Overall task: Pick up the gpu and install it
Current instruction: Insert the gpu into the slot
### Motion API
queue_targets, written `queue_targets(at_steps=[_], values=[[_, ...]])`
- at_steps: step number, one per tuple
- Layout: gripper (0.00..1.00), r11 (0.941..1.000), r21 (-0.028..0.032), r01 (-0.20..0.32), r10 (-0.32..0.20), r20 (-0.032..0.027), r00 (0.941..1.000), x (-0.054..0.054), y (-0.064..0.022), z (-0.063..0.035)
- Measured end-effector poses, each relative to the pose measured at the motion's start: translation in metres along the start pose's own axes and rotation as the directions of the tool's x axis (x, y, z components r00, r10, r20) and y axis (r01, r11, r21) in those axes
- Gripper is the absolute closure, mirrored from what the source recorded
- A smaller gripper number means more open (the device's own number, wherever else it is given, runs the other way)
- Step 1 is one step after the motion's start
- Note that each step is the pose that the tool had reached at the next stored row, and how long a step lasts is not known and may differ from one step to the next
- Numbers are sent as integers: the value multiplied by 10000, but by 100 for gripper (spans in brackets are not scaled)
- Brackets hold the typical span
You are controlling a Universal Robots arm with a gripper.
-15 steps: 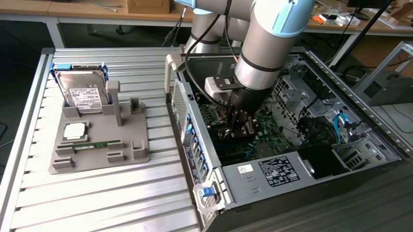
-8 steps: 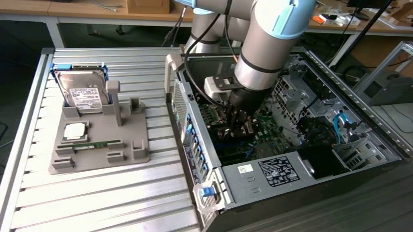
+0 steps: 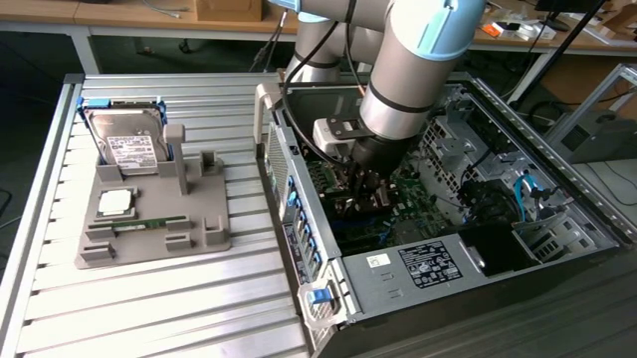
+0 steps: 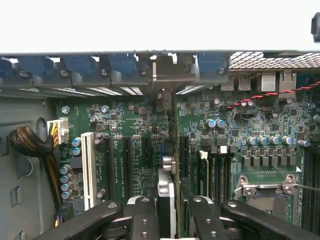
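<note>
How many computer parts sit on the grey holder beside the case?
3: hard drive standing at the far end, square chip flat nearer, green memory stick nearest. Others may be hidden.

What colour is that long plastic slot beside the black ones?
White slot, clearest in the wrist view.

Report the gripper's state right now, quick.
Gripper: closed on the gpu, held edge-on over the motherboard inside the open computer case.

Slatted metal table (image 3: 149,298) carries grey parts tray (image 3: 204,231); open PC case (image 3: 478,276).
</note>
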State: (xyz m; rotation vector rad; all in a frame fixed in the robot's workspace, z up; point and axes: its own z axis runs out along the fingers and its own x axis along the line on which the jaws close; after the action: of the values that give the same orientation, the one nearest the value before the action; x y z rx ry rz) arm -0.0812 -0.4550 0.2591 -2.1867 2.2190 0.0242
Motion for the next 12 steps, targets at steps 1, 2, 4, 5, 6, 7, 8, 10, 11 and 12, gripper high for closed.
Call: queue_targets(at_steps=[1,2,4,5,6,7,8,10,11,12], values=[[72,10000,0,-3,3,-4,10000,0,0,0],[72,10000,0,-7,7,-60,10000,0,-1,0],[72,10000,4,-8,8,-181,9998,0,-1,0],[72,10000,5,-7,7,-226,9997,0,-1,1],[72,10000,6,-7,7,-254,9997,0,-2,1],[72,10000,6,-9,9,-283,9996,0,-2,1],[72,10000,6,-16,17,-313,9995,0,-1,-1],[72,10000,4,-27,28,-343,9994,-2,-1,-9],[72,10000,5,-30,30,-345,9994,-3,-1,-16],[72,10000,6,-31,31,-343,9994,-5,-1,-19]])
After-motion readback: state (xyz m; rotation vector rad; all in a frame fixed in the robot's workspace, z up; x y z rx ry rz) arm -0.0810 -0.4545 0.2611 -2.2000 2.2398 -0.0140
